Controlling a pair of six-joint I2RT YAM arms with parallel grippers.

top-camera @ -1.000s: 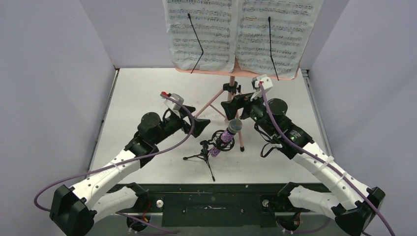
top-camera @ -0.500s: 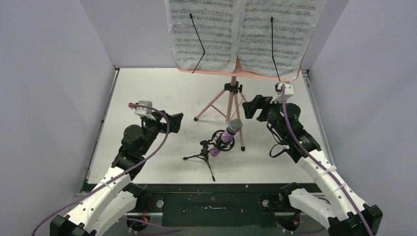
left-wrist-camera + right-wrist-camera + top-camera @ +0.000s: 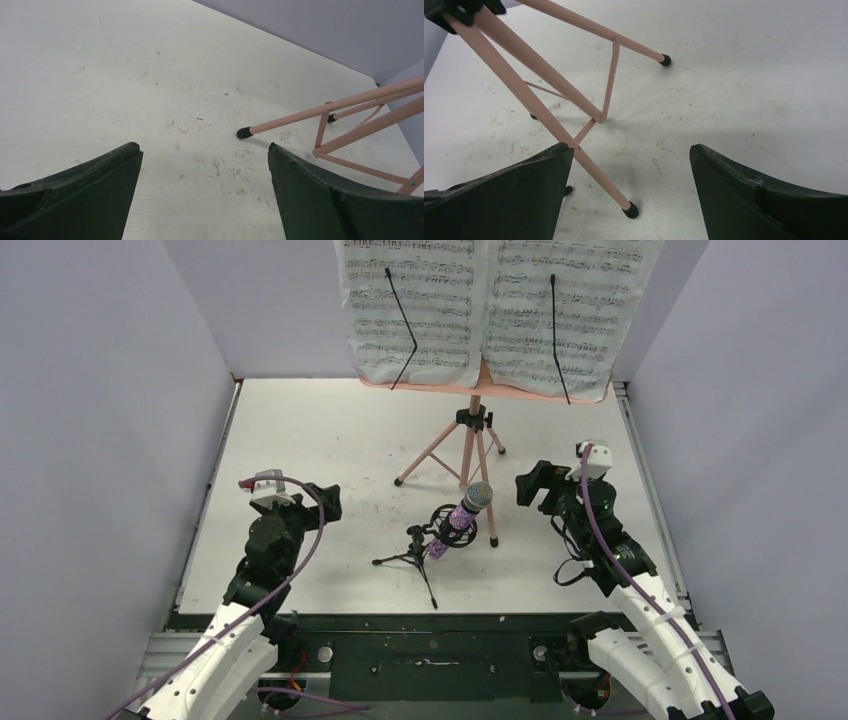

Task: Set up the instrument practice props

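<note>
Since a sec ago both arms are pulling back from the ctr toward the near edge, and the props aren't shifting. The L gripper (image 3: pixel 322 502) is hanging over the left side of the table (image 3: pixel 300 430), jaws spread wide w/ nothing btwn them. In its wrist view only bare, scuffed tabletop is showing in the gap, w/ one black-capped foot of the pink music stand (image 3: pixel 432 452) lying just beyond the fingers. The R gripper (image 3: pixel 531 486) is sitting over the right side, jaws likewise spread and holding nothing. Its wrist cam is looking at the stand's legs and cross-braces, one leg running down past the left finger.

Further out, the stand is standing upright at mid-table on its tripod, its desk up by the back wall. It's carrying the sheet-music pages (image 3: pixel 410 300), two sheets side by side, each w/ a thin black retainer arm lying across it. Nearer me, btwn the two arms, the purple mic (image 3: pixel 458 517) is resting tilted in the ring of the black mic tripod (image 3: pixel 418 548), grey mesh head pointing up and right. The head is showing close beside the stand's front leg.
</note>
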